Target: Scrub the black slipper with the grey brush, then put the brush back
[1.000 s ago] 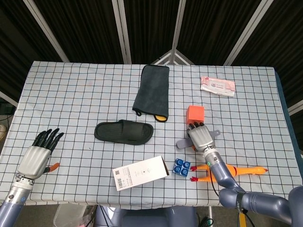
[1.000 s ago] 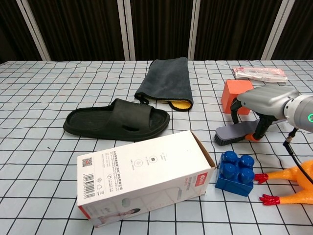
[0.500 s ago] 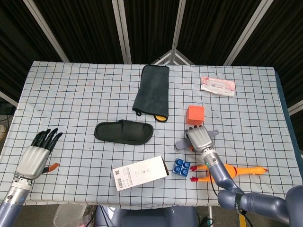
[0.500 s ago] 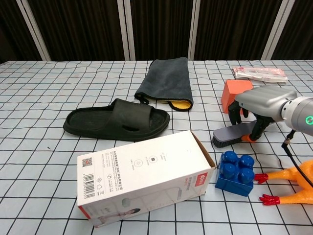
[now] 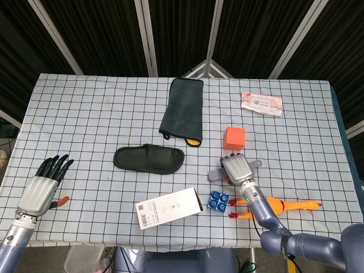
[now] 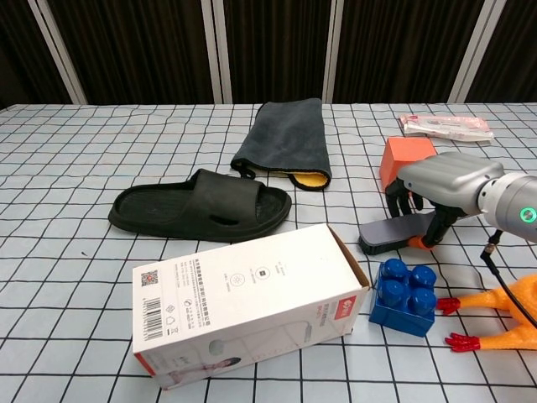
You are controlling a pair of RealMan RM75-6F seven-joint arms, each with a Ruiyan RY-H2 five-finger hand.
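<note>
Right robot hand carries the grey brush toward the slipper

Head view: the right robot hand, fingers closed around the grey plastic scrubbing brush, is still close to the orange cube, right of the black rubber slipper; the left robot hand rests open, far left of the slipper. Chest view: the brush lies right of the slipper, nearer than a second ago, so scrubbing seems about to begin on the checked cloth surface.
</note>
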